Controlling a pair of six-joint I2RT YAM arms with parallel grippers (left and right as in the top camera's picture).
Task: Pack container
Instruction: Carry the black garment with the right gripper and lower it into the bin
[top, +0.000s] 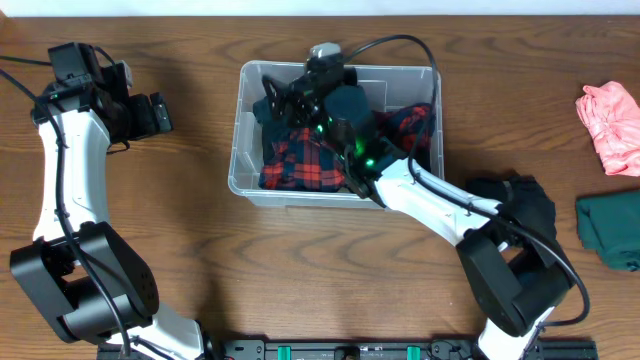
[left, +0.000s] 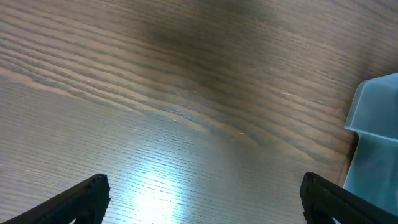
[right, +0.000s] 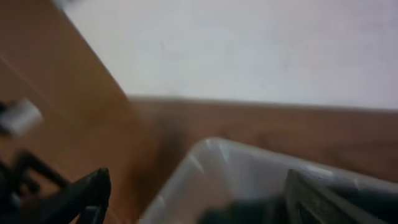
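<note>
— At the upper middle of the overhead frame, is that the container (top: 243, 140)?

— Yes, a clear tub standing on the wooden table (top: 190, 250). A red plaid cloth (top: 300, 168) is bunched inside it along the lower wall.

— And the right gripper (right: 198, 180)?

— Its arm reaches up from the lower right of the frame and over the tub's lower rim. The gripper sits above the tub's upper left part. Its wrist view is blurred, but the fingers stand spread wide with the tub's rounded corner showing between them. Something dark lies at the bottom edge; I can't tell what it is.

— The left gripper (left: 204, 186)?

— Left of the tub and apart from it, over bare wood. Its fingers are released as well, wide apart with only wood grain between them. A corner of the tub shows at the right edge of its wrist view.

— Anything else on the table?

— At the right edge, a pink cloth (top: 610, 125) above a green cloth (top: 612, 232), and a dark cloth (top: 535, 200) beside the right arm.
</note>
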